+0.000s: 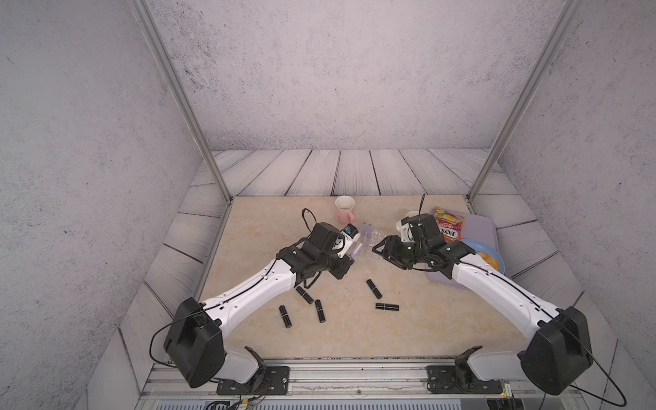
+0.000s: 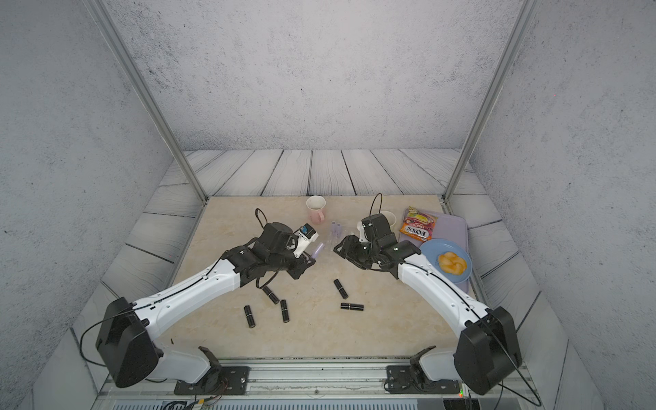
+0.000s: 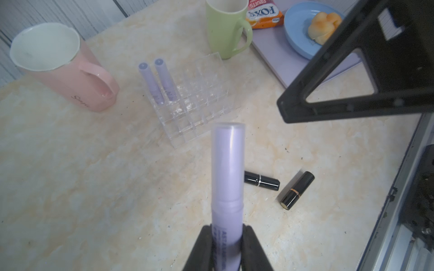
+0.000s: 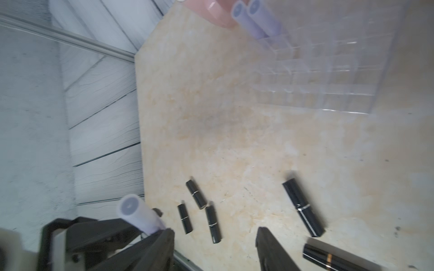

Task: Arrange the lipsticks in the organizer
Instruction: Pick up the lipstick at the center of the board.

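My left gripper [image 3: 227, 237] is shut on a pale lilac lipstick [image 3: 227, 169], held above the table just short of the clear organizer [image 3: 199, 98]. In a top view this lipstick [image 1: 356, 251] sticks out of the left gripper [image 1: 350, 258] toward the organizer [image 1: 380, 237]. Two lilac lipsticks [image 3: 150, 82] [image 3: 165, 79] stand side by side in cells at one end of it. Several black lipsticks [image 1: 304, 295] [image 1: 373, 288] [image 1: 387, 306] lie flat on the table nearer the front. My right gripper [image 4: 215, 231] is open and empty, hovering beside the organizer opposite the left one.
A pink mug [image 1: 344, 209] stands behind the organizer and a green mug [image 3: 226, 28] at its far right. A lilac tray [image 1: 479, 227] at the right holds a candy bag [image 1: 448, 223] and a blue plate [image 2: 431, 248] with a bun [image 2: 451, 263].
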Controlling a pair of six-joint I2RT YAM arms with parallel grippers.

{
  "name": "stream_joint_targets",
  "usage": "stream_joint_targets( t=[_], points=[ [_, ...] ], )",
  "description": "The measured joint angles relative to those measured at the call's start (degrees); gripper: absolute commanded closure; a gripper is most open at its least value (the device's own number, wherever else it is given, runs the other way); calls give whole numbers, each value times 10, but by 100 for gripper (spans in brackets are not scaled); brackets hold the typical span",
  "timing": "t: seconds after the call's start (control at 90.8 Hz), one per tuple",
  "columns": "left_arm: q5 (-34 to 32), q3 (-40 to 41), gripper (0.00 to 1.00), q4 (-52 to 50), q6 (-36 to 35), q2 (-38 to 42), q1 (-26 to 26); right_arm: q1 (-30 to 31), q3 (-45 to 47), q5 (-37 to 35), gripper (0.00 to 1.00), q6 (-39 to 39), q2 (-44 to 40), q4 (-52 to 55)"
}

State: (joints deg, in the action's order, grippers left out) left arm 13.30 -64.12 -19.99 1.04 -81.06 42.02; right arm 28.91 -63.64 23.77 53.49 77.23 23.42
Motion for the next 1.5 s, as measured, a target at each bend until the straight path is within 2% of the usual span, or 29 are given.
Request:
stream_joint_targets(
  t=[0.264, 0.616, 0.682, 0.727, 0.826, 0.903, 0.969, 0.991, 1.101, 1.321, 1.497],
  points=[
    [49, 1, 96, 23, 3, 0, 3, 0, -7, 92, 55, 40, 10, -64],
    [63, 1, 96, 16, 2, 0, 9, 1, -13, 118, 81, 47, 39, -69],
    [62, 1, 94, 16, -1, 0, 9, 2, -13, 118, 85, 47, 40, -66],
    [60, 1, 85, 15, -2, 0, 9, 2, -13, 118, 87, 46, 41, -65],
    [53, 1, 49, 10, -1, 0, 9, 2, -13, 117, 91, 49, 45, -65],
    [37, -4, 17, 2, 5, 0, 9, 1, -15, 116, 92, 50, 50, -64],
    [12, -16, 0, -9, 14, 0, 8, -2, -23, 110, 93, 49, 57, -60],
    [3, -21, 2, -15, 17, 1, 6, -5, -28, 105, 93, 48, 59, -57],
    [-26, -43, 2, -32, 38, 10, -20, -28, -66, 51, 95, 27, 67, -33],
    [-24, -27, 1, -14, 143, 34, -143, -38, -117, -193, 98, -74, 67, -9],
    [19, 15, 2, -5, 191, -8, -173, -12, -139, -362, 99, -151, 124, -18]
  ],
)
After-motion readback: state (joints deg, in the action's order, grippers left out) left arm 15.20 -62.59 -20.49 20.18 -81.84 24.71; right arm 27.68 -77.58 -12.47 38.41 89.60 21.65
